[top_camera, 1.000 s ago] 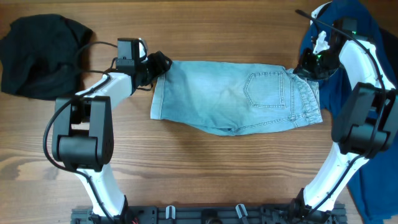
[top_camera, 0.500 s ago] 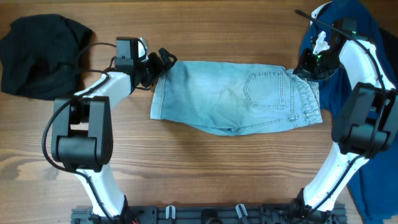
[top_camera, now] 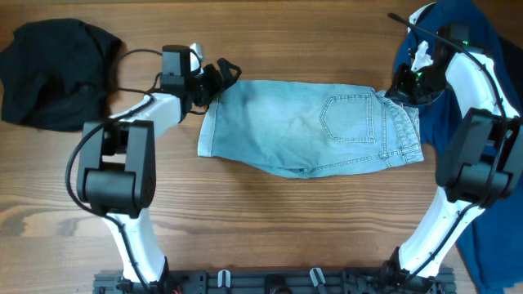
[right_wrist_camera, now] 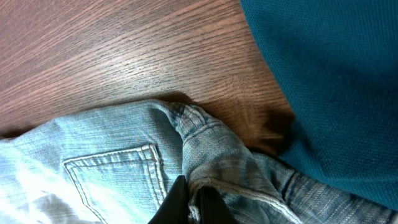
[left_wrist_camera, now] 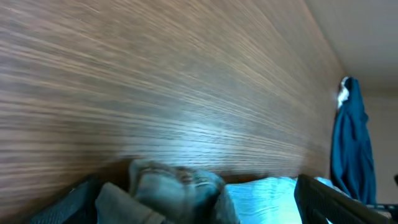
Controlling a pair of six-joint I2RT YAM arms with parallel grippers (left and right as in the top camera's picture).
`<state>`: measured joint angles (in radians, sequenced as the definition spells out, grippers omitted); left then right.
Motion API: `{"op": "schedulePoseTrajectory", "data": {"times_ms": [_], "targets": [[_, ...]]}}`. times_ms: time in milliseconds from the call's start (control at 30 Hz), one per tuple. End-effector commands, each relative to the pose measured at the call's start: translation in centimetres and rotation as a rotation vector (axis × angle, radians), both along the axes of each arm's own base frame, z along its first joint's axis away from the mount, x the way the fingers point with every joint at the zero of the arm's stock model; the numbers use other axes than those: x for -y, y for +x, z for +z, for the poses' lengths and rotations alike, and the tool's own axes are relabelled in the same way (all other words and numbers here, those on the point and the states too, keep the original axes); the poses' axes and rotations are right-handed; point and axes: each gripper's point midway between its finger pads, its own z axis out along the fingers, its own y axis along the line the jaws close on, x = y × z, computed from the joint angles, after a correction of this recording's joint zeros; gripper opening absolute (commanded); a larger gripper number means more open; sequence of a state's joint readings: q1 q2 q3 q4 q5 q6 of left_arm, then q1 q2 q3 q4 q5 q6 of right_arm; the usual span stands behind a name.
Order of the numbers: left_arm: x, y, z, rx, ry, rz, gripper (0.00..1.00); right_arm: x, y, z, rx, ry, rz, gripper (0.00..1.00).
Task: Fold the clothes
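Note:
The light-blue denim shorts point(top_camera: 310, 126) lie flat across the middle of the table, back pocket up. My left gripper point(top_camera: 221, 75) is open at their top left corner. In the left wrist view its fingers point(left_wrist_camera: 320, 196) stand wide apart, with the bunched hem corner point(left_wrist_camera: 177, 186) lying loose between them. My right gripper point(top_camera: 405, 83) is shut on the waistband at the shorts' top right corner. The right wrist view shows its jaws point(right_wrist_camera: 198, 204) pinching a fold of the denim waistband point(right_wrist_camera: 211, 152). The black garment point(top_camera: 53, 73) lies far left. The dark-blue garment point(top_camera: 462, 57) lies far right.
The dark-blue garment runs down the right edge of the table under my right arm and fills the right of the right wrist view point(right_wrist_camera: 329, 74). Bare wooden tabletop point(top_camera: 270, 220) lies in front of the shorts.
My left gripper has opened wider at the shorts' top left corner and shifted slightly right and away. The right gripper and the shorts have not moved.

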<state>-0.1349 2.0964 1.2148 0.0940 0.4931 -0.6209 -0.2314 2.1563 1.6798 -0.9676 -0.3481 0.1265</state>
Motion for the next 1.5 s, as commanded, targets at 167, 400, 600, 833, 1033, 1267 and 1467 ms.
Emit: {"op": "schedulePoseTrajectory", "data": {"times_ms": [167,400,600,833,1033,1267,1467], "targets": [[1.0,-2.9,-4.7,-0.160,-0.036,-0.016,0.11,-0.7,-0.1,-0.8,-0.019,0.023,0.029,0.04],[1.0,-2.7,-4.2,-0.164,-0.051,0.001,0.04,-0.7,-0.1,-0.7,-0.016,0.021,0.033,0.04],[1.1,-2.1,0.3,-0.085,-0.061,-0.003,0.04,-0.6,0.4,0.4,0.015,0.012,0.043,0.05],[1.3,-2.1,7.3,0.057,-0.025,-0.012,0.04,-0.4,1.7,5.6,0.162,-0.026,0.052,0.05],[2.0,-3.5,10.0,0.120,0.095,-0.023,0.04,-0.4,1.6,12.5,0.320,-0.068,0.061,0.05],[2.1,-3.6,10.5,0.129,0.092,-0.025,0.04,-0.6,-0.3,20.8,0.506,-0.133,0.070,0.05],[0.9,-3.3,10.0,0.120,0.146,0.028,0.04,-0.6,-1.1,23.0,0.553,-0.158,0.062,0.05]]}}
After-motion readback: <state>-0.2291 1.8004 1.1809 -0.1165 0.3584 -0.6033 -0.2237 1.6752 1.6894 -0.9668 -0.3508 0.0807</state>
